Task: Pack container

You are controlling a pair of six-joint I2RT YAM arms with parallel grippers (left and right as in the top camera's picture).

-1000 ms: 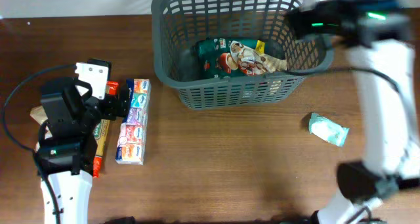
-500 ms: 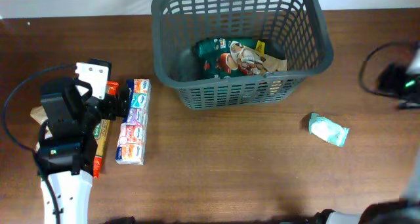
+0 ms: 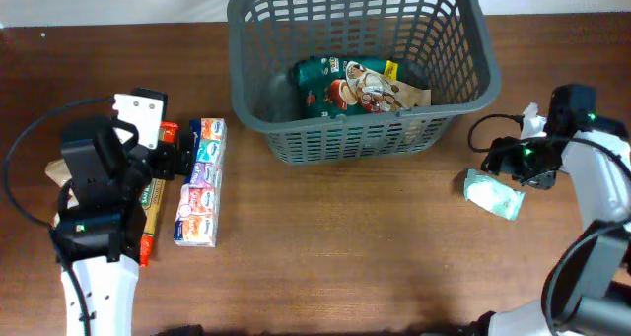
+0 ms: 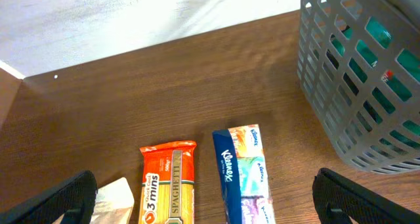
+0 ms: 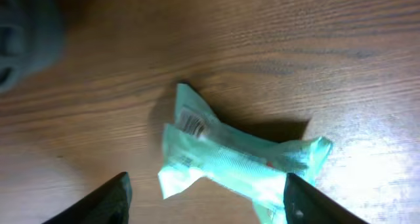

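Swung clear of the basket (image 3: 288,129), the right gripper (image 5: 207,194) is now hovering partly open over the pale green packet (image 5: 230,159) on the table (image 3: 345,257), seemingly lining up the next pick.

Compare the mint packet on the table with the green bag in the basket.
The mint packet lies on the table, outside the basket; the green bag lies inside it. The mint packet is pale and nearly plain; the green bag is dark with a printed picture. The mint packet looks smaller than the green bag. Both are soft wrappers lying flat.
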